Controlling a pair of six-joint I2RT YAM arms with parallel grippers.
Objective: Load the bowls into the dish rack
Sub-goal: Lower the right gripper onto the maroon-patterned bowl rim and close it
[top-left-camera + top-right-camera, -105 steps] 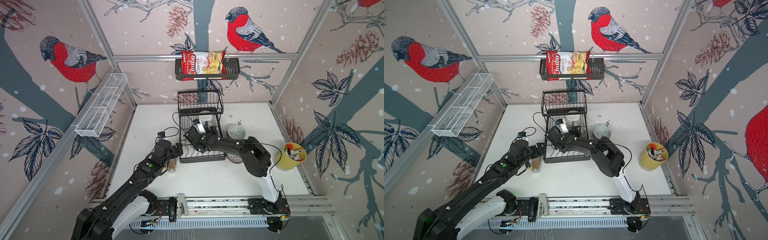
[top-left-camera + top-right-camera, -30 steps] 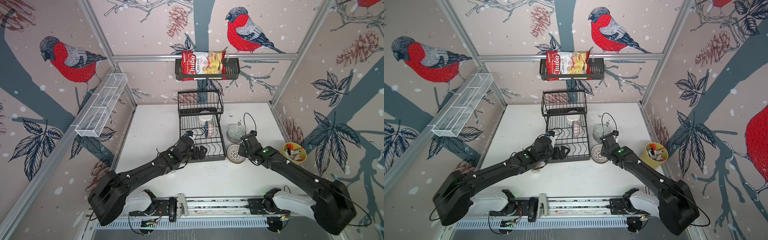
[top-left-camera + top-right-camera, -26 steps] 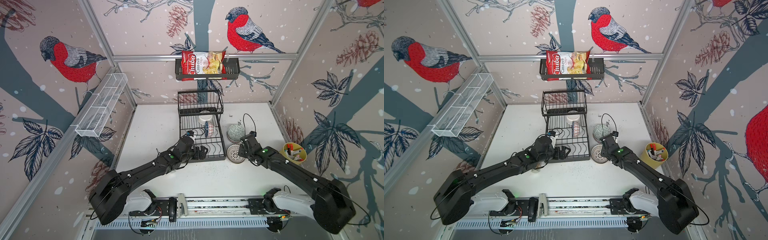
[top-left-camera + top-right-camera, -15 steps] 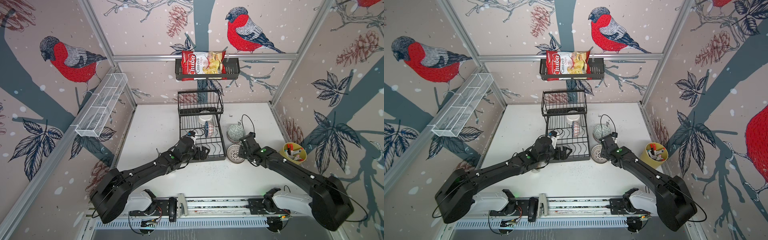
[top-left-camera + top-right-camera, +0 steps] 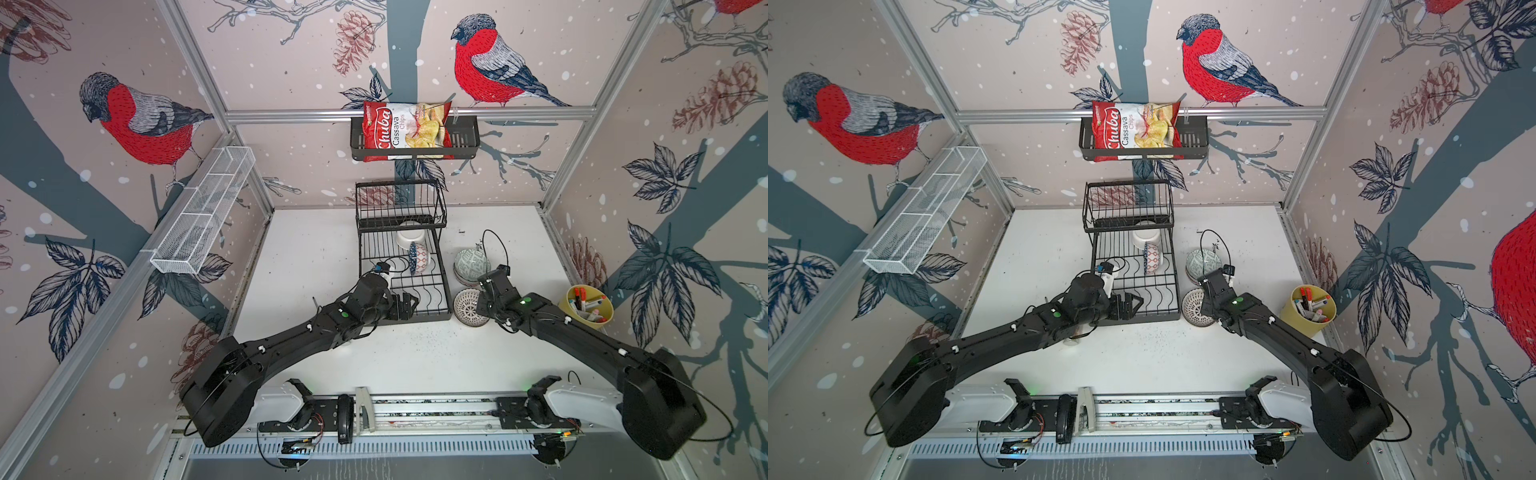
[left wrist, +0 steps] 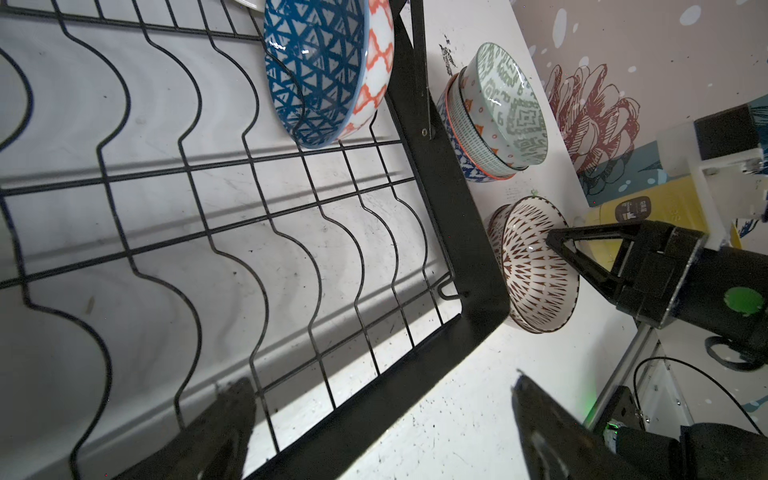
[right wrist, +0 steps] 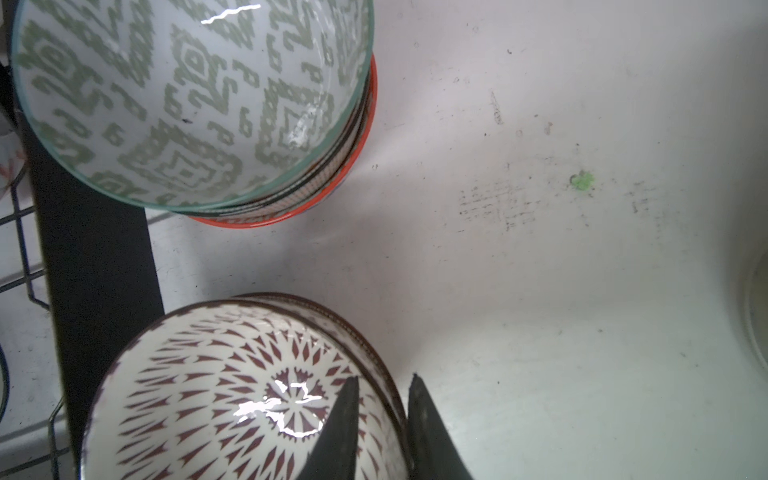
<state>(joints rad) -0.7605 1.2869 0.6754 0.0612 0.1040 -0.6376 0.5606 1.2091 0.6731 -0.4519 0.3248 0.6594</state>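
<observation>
Hovering over the middle of the dish rack's near edge, the left gripper (image 5: 406, 305) has its jaws wide apart and empty. Inside the rack's lower grid, a white bowl (image 5: 409, 239) lies toward the back. A blue-and-orange bowl (image 5: 419, 258) stands on edge in the wires just in front of it. Right of the rack, on the tabletop (image 5: 316, 249), sits a stack topped by a grey-green bowl (image 5: 469, 262). Nearer is the brown-patterned bowl (image 5: 467, 307), just beside the rack's frame. The right gripper (image 7: 383, 377) straddles that bowl's rim, one finger inside and one outside, with the jaws set narrow. Whether they press the wall yet, I cannot tell.

The likely trouble is the grip. A pinch on a thin glazed rim gives little hold, so the bowl could swing or slip on lifting. It also seems nested in a second bowl, which might cling and then drop. A sideways lift could clip the frame or the neighbouring stack.

The bowl is glossy white, with dark red-brown darts radiating from a central rosette and a dark rim.
</observation>
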